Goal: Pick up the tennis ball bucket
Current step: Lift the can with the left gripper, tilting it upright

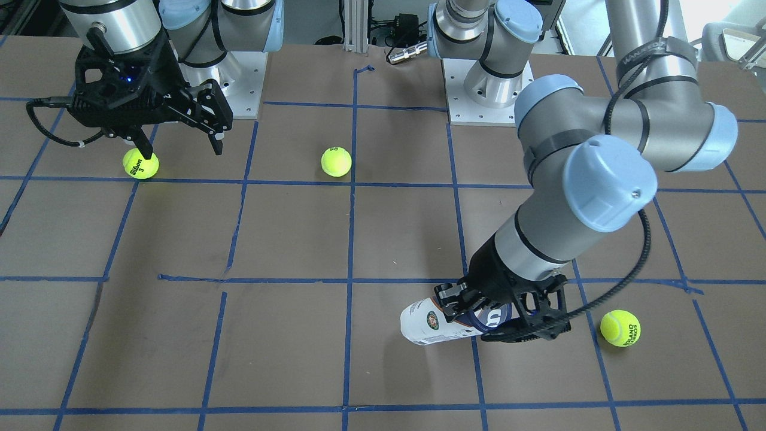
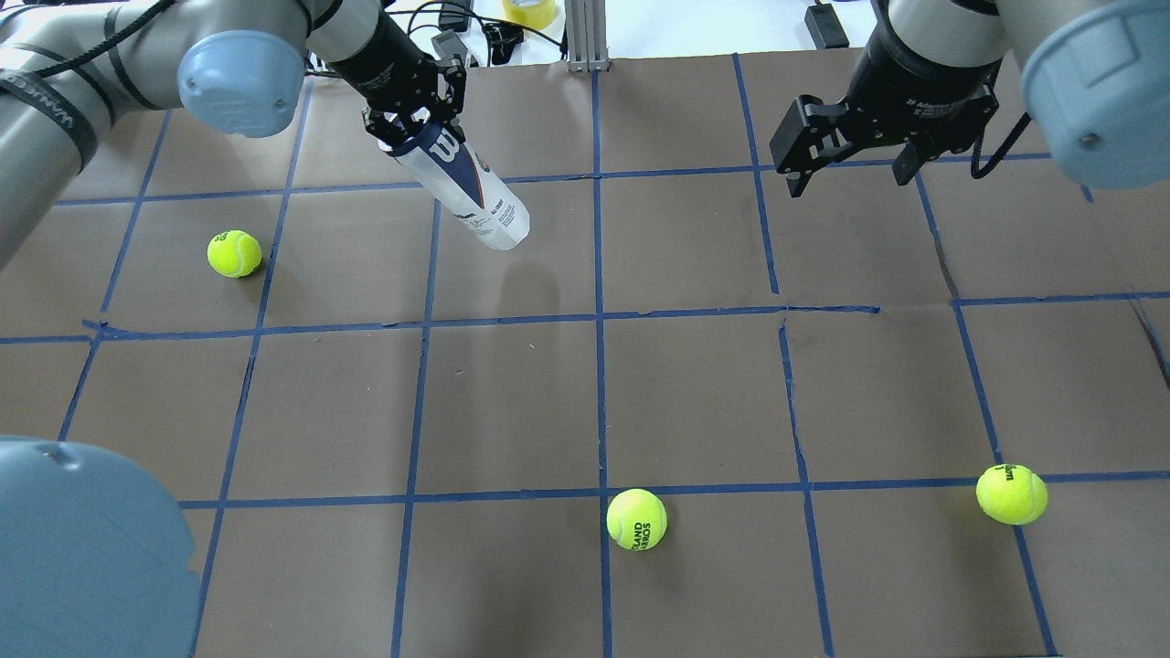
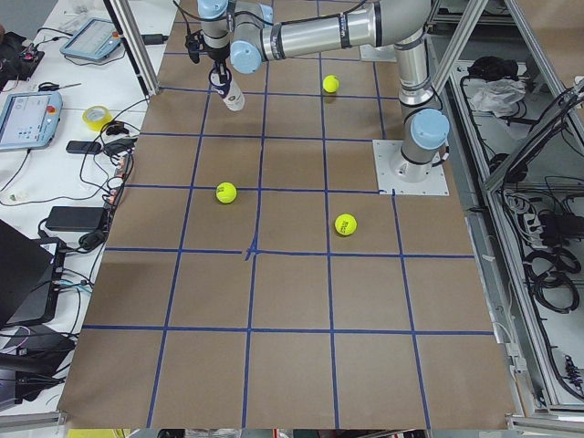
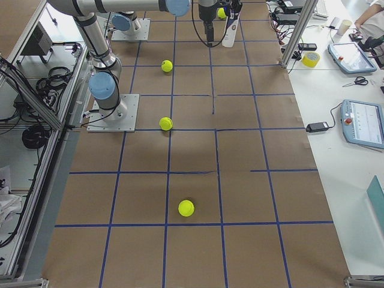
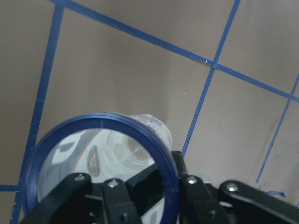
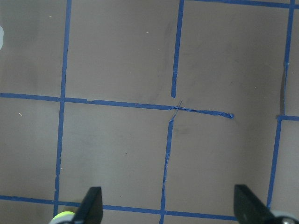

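The tennis ball bucket [image 2: 477,197], a clear can with a white and navy label, hangs tilted from my left gripper [image 2: 411,123], which is shut on its navy rim. Its shadow lies apart from it on the table, so it is off the surface. It also shows in the front view [image 1: 431,323] under the left gripper [image 1: 488,317], and in the left wrist view [image 5: 100,158], seen down through the rim. No balls show inside it. My right gripper [image 2: 845,174] is open and empty above the table, also in the front view [image 1: 179,149].
Three tennis balls lie on the brown table with blue tape lines: one [image 2: 234,253] near the bucket, one [image 2: 636,519] in the near middle, one [image 2: 1011,493] near the right arm. The last shows next to a right fingertip in the front view [image 1: 141,163].
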Robot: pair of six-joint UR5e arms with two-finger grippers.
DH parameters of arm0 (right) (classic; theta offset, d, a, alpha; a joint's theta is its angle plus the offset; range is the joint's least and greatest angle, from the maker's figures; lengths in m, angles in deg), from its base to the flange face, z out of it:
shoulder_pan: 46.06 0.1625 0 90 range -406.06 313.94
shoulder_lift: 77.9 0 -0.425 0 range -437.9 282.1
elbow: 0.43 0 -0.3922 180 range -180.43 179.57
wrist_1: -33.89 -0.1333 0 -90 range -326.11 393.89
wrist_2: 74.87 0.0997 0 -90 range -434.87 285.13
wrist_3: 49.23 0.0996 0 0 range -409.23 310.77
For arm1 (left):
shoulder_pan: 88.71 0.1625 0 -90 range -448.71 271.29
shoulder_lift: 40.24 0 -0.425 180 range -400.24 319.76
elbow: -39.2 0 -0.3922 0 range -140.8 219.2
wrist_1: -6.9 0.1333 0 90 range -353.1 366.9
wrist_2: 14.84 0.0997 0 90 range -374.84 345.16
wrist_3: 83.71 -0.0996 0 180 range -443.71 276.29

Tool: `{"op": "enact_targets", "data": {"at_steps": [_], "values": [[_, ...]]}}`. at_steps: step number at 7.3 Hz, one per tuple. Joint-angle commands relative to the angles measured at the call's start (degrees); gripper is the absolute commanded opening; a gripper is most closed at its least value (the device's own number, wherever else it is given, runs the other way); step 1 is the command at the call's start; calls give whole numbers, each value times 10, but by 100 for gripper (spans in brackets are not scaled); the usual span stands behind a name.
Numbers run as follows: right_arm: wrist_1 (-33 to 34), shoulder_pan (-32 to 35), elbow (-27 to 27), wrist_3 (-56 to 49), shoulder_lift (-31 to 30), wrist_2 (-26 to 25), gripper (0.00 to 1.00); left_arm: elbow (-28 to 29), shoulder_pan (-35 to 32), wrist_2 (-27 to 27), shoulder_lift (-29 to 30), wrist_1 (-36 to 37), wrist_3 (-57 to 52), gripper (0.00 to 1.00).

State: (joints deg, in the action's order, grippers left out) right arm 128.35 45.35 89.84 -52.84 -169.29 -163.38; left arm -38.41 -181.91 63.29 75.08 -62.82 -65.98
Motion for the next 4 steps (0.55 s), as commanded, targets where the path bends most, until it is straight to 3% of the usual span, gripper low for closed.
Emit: {"op": "enact_targets", "data": {"at_steps": [1, 4], "values": [[-1, 0, 0, 3, 1, 0, 100, 4, -44, 113, 6, 7, -32, 0], [2, -1, 0, 0, 1, 0, 100, 1, -69, 158, 29, 83, -20, 0]]}}
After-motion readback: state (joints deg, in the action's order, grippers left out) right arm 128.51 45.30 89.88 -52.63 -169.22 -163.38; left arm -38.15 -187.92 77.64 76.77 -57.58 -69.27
